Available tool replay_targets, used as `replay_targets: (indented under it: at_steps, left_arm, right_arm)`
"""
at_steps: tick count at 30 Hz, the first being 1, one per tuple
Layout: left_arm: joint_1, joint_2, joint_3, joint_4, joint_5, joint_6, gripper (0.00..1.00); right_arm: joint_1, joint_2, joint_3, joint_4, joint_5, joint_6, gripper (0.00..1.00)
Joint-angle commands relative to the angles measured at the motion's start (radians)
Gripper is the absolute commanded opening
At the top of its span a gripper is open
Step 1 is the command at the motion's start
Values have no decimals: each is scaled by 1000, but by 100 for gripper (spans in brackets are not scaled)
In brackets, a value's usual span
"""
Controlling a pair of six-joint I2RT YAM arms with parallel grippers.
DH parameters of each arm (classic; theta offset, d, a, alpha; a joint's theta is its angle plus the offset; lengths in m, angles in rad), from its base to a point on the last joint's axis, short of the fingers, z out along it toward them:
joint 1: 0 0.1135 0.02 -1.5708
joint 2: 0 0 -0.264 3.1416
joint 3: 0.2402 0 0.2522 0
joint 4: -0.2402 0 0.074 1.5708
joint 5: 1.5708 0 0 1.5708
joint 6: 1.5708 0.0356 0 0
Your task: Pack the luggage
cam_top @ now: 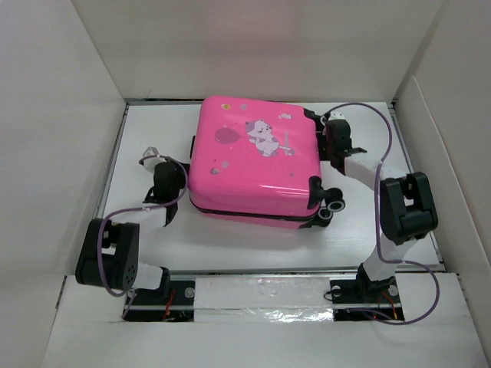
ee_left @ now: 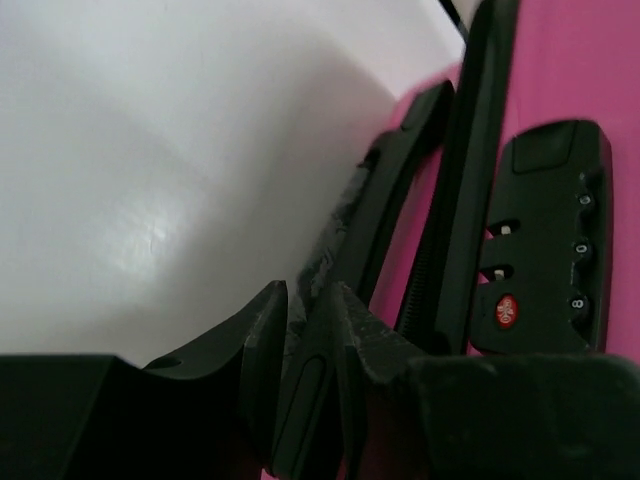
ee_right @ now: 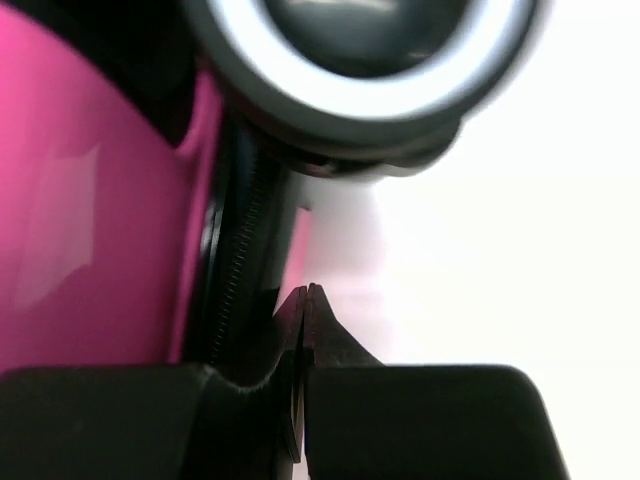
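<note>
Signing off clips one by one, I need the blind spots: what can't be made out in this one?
1. All views: what is inside the luggage; its closed shell hides it.
2. Left wrist: whether the left gripper clamps the black handle or just flanks it; black on black, too close.
3. Right wrist: the wheel is blurred and cut by the top edge; no telling whether the shut right gripper pinches anything.

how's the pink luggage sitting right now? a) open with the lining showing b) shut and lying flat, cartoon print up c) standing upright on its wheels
b: in the top view the luggage lies flat with its shell shut, the cartoon print facing up and no lining showing.
</note>
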Motion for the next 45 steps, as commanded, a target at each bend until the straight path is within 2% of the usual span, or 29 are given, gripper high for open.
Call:
replay_targets:
  at_steps: [1,6,7,9,12,14,15,16,17,20,23,29,32,33,35,36,37,38,39,40,41,42,43,45]
  left_arm:
    - [-278,-104,-85,-76,75,80,21]
    - [-472,-231,-209,-119,-39,16,21]
    - [-537,-274,-222,-124,-52,8,21]
    - [-610,-316,-240,-179,-135,-24,21]
    - [-749,-387,-262,-212,-215,-51,21]
    - [-833,-410,-263,-230,-259,-83,22]
    - [-861,-414,-265,-233,-272,-90,22]
    - [-887,-411,-265,-234,-284,-109,22]
    - [-907,-407,-262,-236,-295,-117,22]
    - [-932,-382,-234,-265,-313,-133,23]
    - [-932,-402,-222,-276,-341,-120,27]
    - [-932,-453,-203,-305,-361,-86,36]
    - [-932,-465,-196,-317,-365,-77,39]
    - [-932,-471,-196,-326,-365,-77,39]
    - [-932,-491,-196,-338,-367,-77,39]
    - [-932,-500,-196,-357,-370,-78,39]
    - [-932,-529,-196,-368,-372,-81,39]
    - [-932,-546,-197,-375,-373,-81,39]
    - [-932,-563,-200,-392,-373,-81,39]
    - [-932,-601,-202,-401,-376,-81,38]
    - [-932,-620,-202,-414,-378,-83,38]
    - [-932,-641,-202,-439,-382,-83,38]
    - [-932,-681,-203,-450,-382,-83,37]
    - [-932,-725,-223,-455,-378,-84,37]
  right_arm:
    - [90,107,276,68,-311,-28,0]
    - [100,242,501,-82,-385,-73,5]
    - [100,263,536,-100,-422,-86,6]
    - [100,332,671,-162,-445,-100,9]
    - [100,427,853,-303,-502,-128,18]
    - [109,463,921,-332,-528,-126,23]
    - [109,487,965,-334,-533,-120,31]
    - [109,498,987,-335,-533,-104,31]
    - [118,510,1012,-338,-534,-96,46]
    - [118,567,1143,-372,-563,-71,65]
    - [118,567,1217,-349,-586,-50,73]
    - [86,414,1199,-268,-654,-22,77]
    - [60,293,1048,-176,-684,-19,77]
    - [51,183,901,-92,-685,-18,76]
    - [51,60,724,6,-666,-13,73]
    - [51,-67,635,108,-654,-11,66]
    - [51,-129,464,146,-640,-14,59]
    - [41,-190,384,175,-622,-16,51]
    - [41,-250,304,223,-609,-14,26]
    - [41,-367,153,244,-577,-14,15]
    - [54,-426,80,258,-553,-19,7]
    - [54,-487,9,267,-522,-25,0]
    - [78,-610,-58,266,-484,-36,0]
    - [96,-794,-344,286,-364,-31,0]
